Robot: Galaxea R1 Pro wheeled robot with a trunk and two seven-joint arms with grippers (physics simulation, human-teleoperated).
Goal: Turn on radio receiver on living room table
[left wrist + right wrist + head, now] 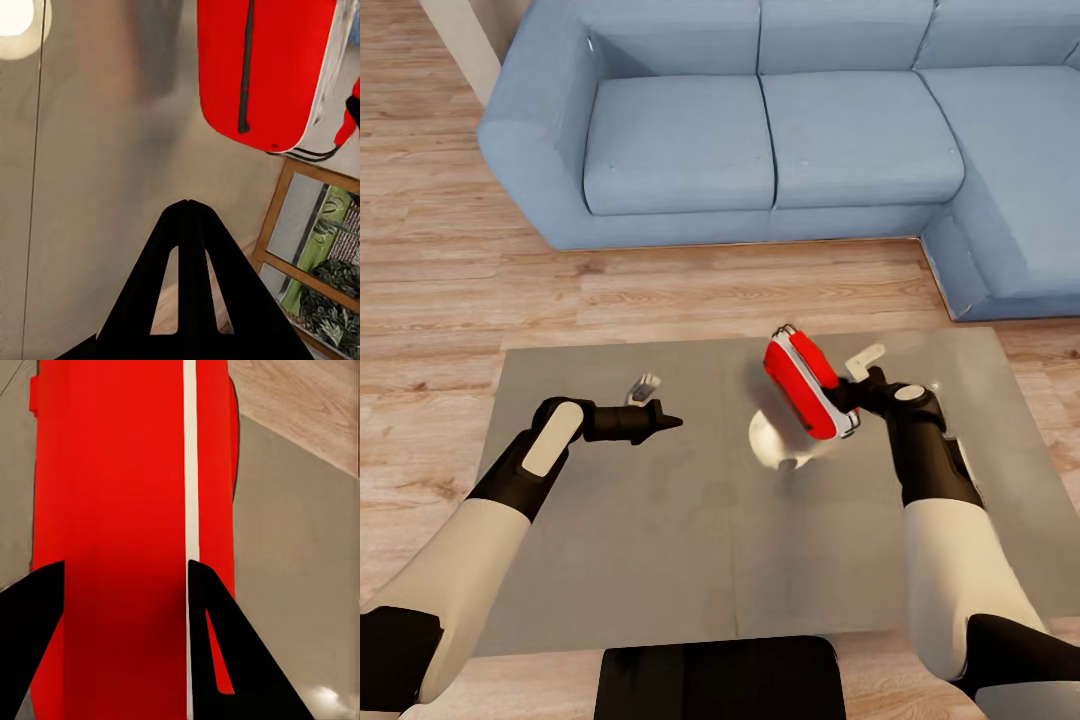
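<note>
Two grippers: both are over the table (610, 540), one on each side of the radio (807, 385).
Left gripper (668, 422): its two fingers are pressed tight together into one point. It holds nothing. It hangs a little above the table top and points across at the radio, with a gap between them.
Left wrist view: the closed tip (187, 204) aims at the radio (262, 67). The red face there has a long dark slot.
Radio: it is up in the air over the middle of the table, tilted, not resting on the top. A white band and a thin wire handle run along its edge.
Right gripper (847, 395): it has hold of the radio from the right side. In its own view the two dark fingers (225, 645) sit on both sides of the red body (120, 510), spread about as wide as the radio is thick.
Step now, I think: one arm holds the radio up and the other comes in to press the switch.
How to do it well: keep the right grip firm so the radio does not twist or slip. Bring the left tip in slowly and straight. Push softly on the switch, not on the plain red side. I cannot tell where the switch is from here.
Sofa (760, 130): blue, behind the table, well away from the arms.
</note>
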